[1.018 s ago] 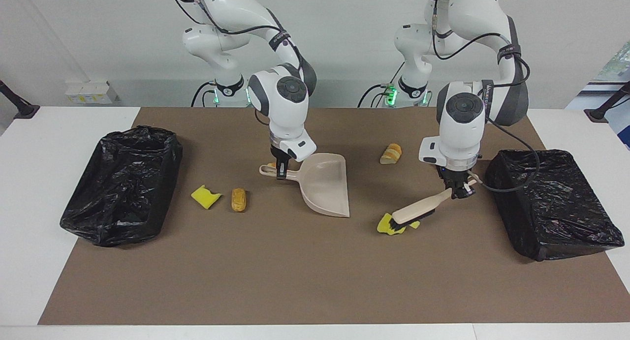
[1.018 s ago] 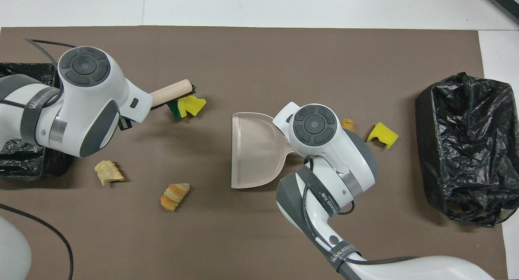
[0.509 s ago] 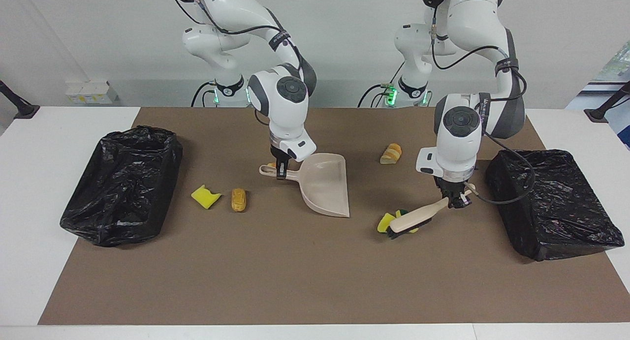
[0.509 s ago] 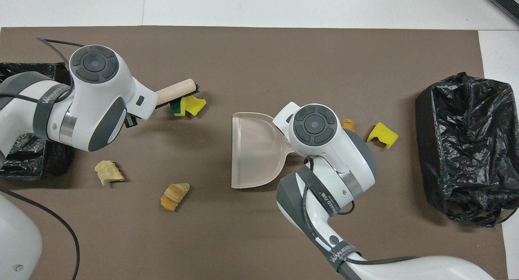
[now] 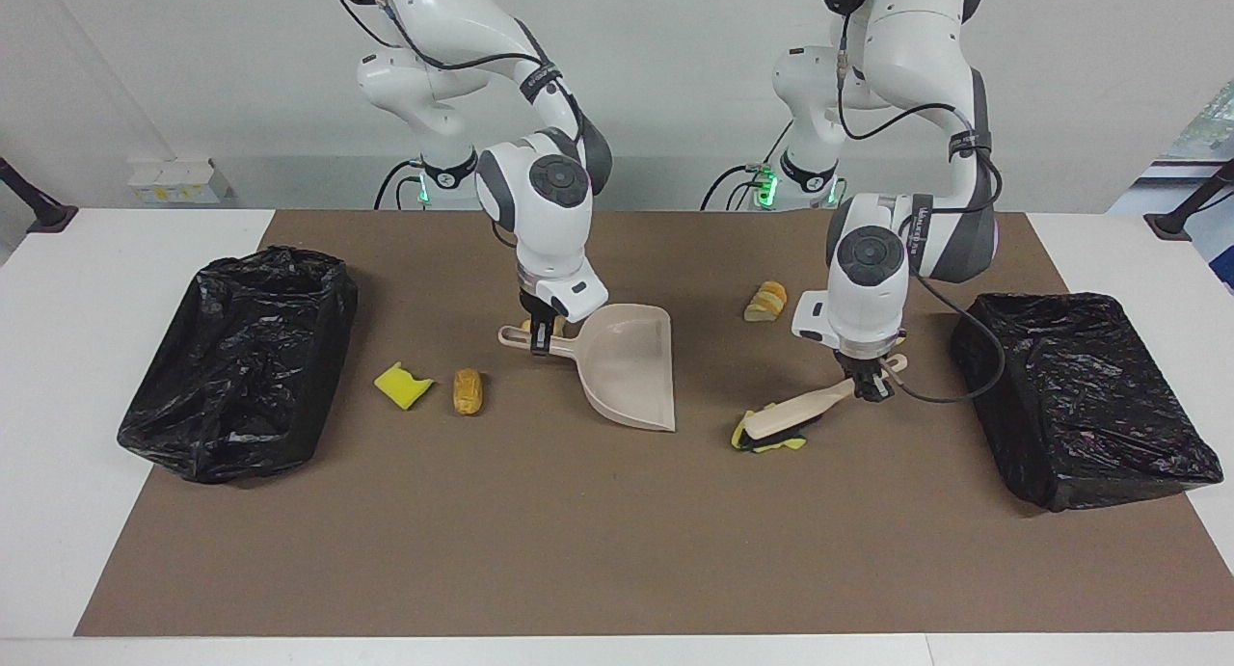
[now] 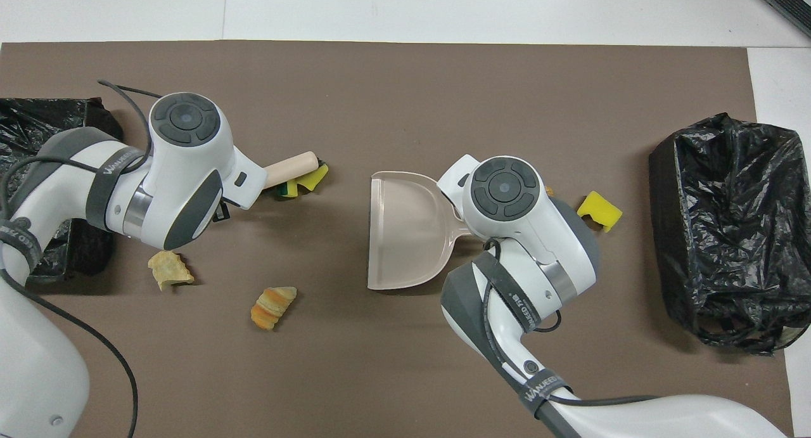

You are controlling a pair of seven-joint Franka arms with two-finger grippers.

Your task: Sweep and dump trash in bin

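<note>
the left gripper (image 5: 871,389) is clamped on the brush (image 5: 786,417), its bristles against a yellow sponge (image 5: 771,442); the right gripper (image 5: 542,341) is clamped on the dustpan (image 5: 631,367) handle.

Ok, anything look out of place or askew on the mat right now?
Nothing stands out. Beige plastic dustpan sits flat, mouth toward the black-bristled beige brush, which presses on a green-faced yellow sponge chunk. Both black-lined bins stand upright.
</note>
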